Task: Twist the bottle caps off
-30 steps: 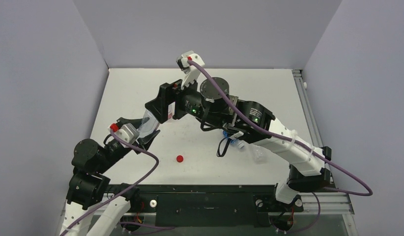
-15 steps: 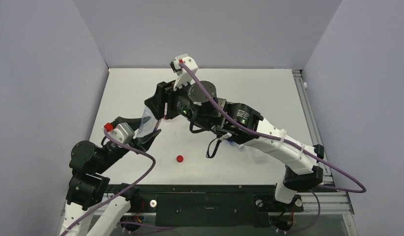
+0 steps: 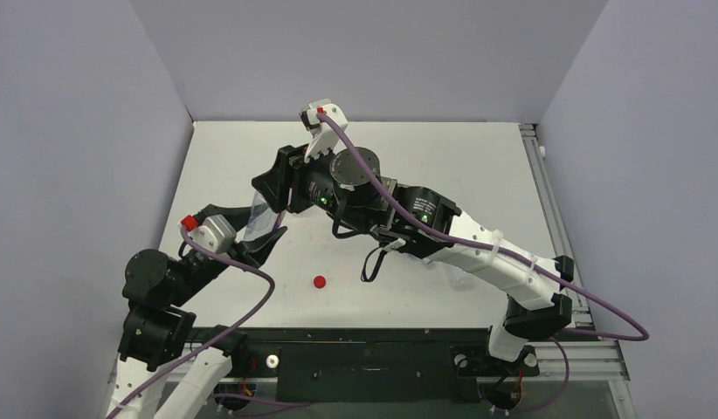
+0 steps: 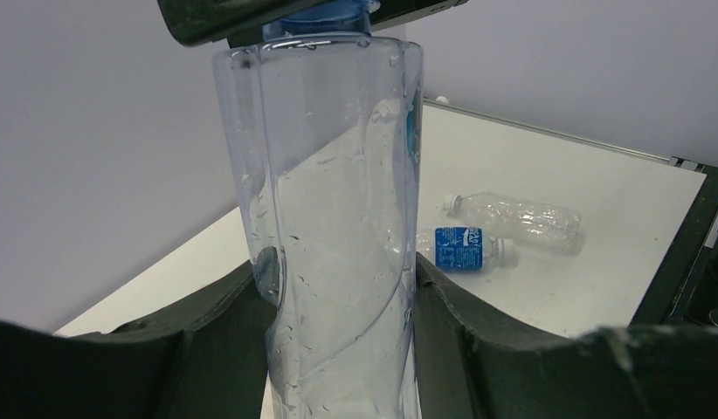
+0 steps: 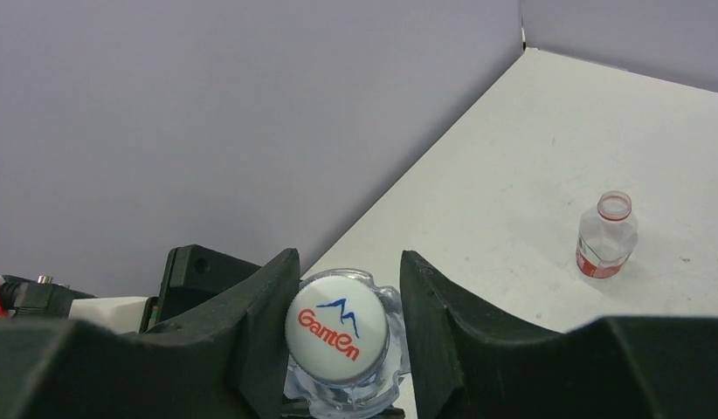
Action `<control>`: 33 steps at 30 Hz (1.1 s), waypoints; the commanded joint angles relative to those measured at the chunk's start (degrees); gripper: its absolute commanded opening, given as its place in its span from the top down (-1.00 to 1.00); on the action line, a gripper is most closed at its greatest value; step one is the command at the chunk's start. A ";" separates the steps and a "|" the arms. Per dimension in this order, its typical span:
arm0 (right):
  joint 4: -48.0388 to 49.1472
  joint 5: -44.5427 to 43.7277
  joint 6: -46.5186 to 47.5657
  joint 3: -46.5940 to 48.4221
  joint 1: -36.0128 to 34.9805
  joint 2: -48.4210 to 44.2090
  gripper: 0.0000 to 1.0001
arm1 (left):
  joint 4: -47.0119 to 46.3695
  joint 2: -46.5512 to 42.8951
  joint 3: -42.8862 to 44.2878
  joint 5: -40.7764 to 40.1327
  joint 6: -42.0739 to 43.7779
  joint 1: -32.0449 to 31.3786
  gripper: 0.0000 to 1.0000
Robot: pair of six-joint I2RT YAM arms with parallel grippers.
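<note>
**Closing in for the twist**

From above: over the last second your right arm has moved only slightly left. The right fingers now sit over the top of the clear bottle, which the left fingers hold up near the left edge of the desk. A second ago the right fingers were spread wide, and they have drawn in since. I judge that you are at the start of a twist, not into it. A red cap lies loose on the near-middle of the desk, well apart from both arms. The left wall is near the bottle, so turn with care on that side. The far and right parts of the desk give you room.

Left wrist: the left fingers are clenched on the bottle's body, one on each side and touching it, and the bottle is held tilted. Beyond it two more bottles lie side by side, a blue-label bottle and a plain bottle. Both seem capped.

Right wrist: the white cap, with its red and blue logo, sits between the right fingers. One finger touches its rim and the other shows a sliver of gap, so you cannot tell whether they are biting yet. The wall runs just behind. A red-label bottle with no cap stands upright on open desk, well apart.
</note>
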State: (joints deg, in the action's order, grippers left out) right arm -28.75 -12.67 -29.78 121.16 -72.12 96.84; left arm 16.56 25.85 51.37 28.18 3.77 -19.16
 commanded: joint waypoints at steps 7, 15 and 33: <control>3.96 -2.96 -0.22 -0.07 -0.82 -2.59 0.57 | -4.27 0.27 2.59 0.95 -1.35 0.17 0.31; 6.84 5.32 5.32 0.54 -0.61 -5.35 1.00 | -4.76 0.60 3.78 4.49 -7.92 0.17 0.27; 14.90 46.56 6.98 -1.27 0.97 -10.12 0.81 | -12.98 4.99 8.98 19.32 -34.49 0.25 0.30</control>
State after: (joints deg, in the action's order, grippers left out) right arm -13.87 27.00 -22.70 116.77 -70.00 88.66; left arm 3.70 28.45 60.16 49.36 -27.11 -19.35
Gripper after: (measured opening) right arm 0.333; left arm 0.472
